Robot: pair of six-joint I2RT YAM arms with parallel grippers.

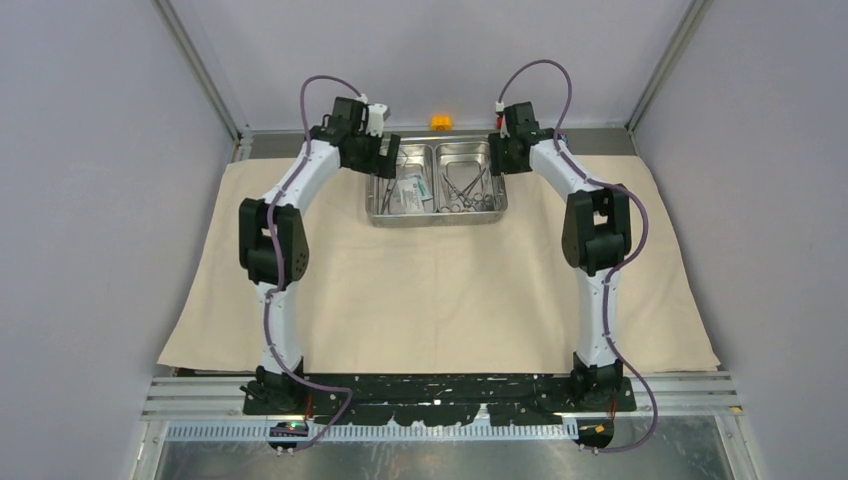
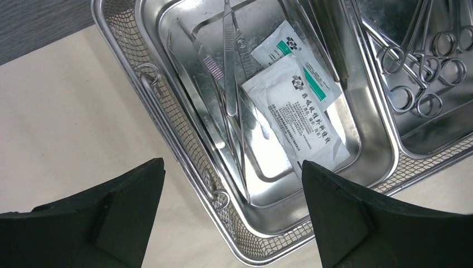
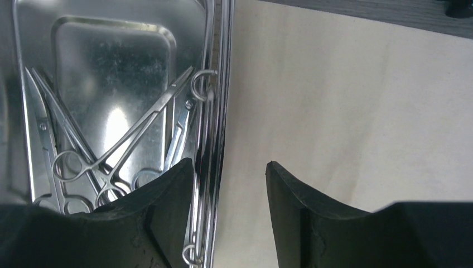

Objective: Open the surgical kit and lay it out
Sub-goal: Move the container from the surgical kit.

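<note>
Right gripper: jaws apart, astride the right end wall of the shiny two-compartment steel tray. One finger is inside and one is over the big beige cloth; nothing is clamped. Left gripper: jaws wide apart, above the tray's left end. The tray lies at the cloth's far middle, long axis left to right between the arms. Judgement: each arm serves its own end.

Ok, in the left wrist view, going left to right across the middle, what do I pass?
cloth → tray wall → tweezers → packets → clamps
</note>
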